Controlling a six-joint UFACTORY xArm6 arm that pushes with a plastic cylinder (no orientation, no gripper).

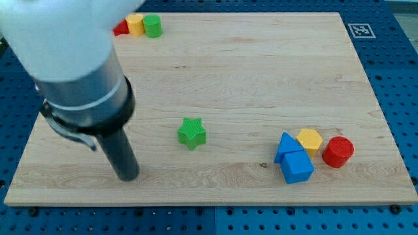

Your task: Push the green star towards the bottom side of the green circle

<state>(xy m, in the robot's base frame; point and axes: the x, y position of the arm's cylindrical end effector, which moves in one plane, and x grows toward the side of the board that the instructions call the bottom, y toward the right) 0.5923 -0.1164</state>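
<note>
The green star (191, 133) lies on the wooden board (248, 72), a little below its middle. The green circle (152, 26) stands at the view's top left, touching a yellow block (135, 24) on its left. My tip (127, 175) rests on the board at the view's lower left. It is well apart from the green star, to the star's left and slightly below it. The arm's grey and white body hides the board's upper left corner.
A red block (121, 28) sits left of the yellow one, partly hidden by the arm. At the lower right are a blue triangle (285, 145), a blue cube (297, 166), a yellow hexagon (309, 140) and a red cylinder (337, 151).
</note>
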